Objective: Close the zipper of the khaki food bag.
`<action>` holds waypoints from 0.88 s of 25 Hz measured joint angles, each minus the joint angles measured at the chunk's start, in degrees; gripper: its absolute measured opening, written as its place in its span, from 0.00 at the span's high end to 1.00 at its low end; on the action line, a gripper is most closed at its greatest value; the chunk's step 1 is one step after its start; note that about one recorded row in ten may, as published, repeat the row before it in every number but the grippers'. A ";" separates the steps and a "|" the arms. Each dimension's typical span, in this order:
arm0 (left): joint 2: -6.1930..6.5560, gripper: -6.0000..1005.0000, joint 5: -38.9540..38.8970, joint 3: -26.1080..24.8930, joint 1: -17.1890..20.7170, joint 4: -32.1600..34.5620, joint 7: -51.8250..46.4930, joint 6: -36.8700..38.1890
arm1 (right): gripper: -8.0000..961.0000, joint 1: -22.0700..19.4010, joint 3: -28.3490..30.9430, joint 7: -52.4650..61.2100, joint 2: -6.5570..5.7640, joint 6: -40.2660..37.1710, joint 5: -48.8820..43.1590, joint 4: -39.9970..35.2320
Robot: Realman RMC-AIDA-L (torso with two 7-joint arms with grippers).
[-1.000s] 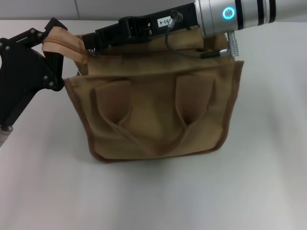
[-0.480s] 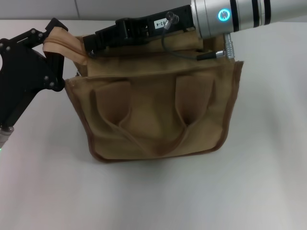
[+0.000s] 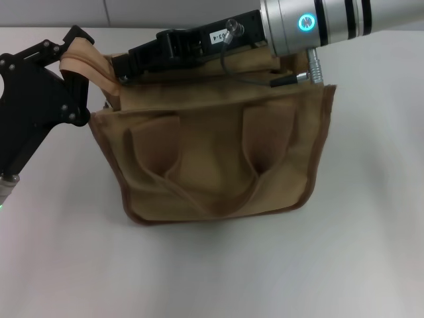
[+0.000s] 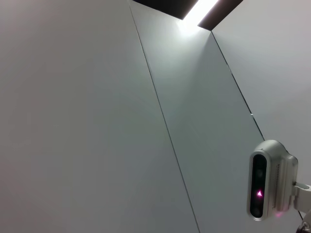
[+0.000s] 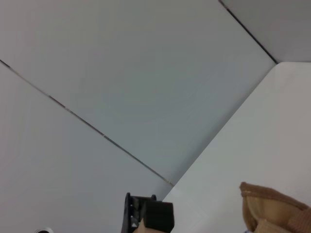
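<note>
Your left hand (image 3: 78,56) is up at the bag's top left corner, and it's clenched on the tan end flap of the khaki food bag (image 3: 218,156), with the flap pulled up and outward between the black fingers (image 3: 74,35). The black bracket of that arm runs down the left edge of the head view, just beside the bag's side. Your right hand (image 3: 122,67) comes in from the upper right, lying low and nearly flat across the bag's top panel, its tip just beside the flap the left one is pinching. It sits right on the zipper (image 3: 123,80) line at that left end, but honestly I can't tell whether it's open or clamped on the pull, since the black body hides the tips and the tab itself. Only a small shiny bit shows under the tip there. The silver forearm with the lit teal ring (image 3: 305,21) hangs over the bag's right rear corner, a thin black cable looping down from it onto the top panel. The bag stands upright on the white worktop (image 3: 358,252), front facing you, one looped handle (image 3: 205,165) hanging flat against the front, brown trim along the edges. In the right wrist view you only catch a tan corner of the bag and a black piece near it, the rest is wall and white worktop.
</note>
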 joint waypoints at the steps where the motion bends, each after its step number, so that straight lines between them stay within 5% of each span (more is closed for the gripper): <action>1: 0.00 0.96 -0.02 0.00 0.00 0.00 0.00 -0.02 | 0.76 0.01 -0.07 0.23 0.00 -0.17 0.00 -0.08; 22: 0.00 0.96 -0.13 -0.06 0.02 0.00 0.00 0.00 | 0.76 -0.57 -0.73 -0.20 -0.06 -0.39 1.07 -0.63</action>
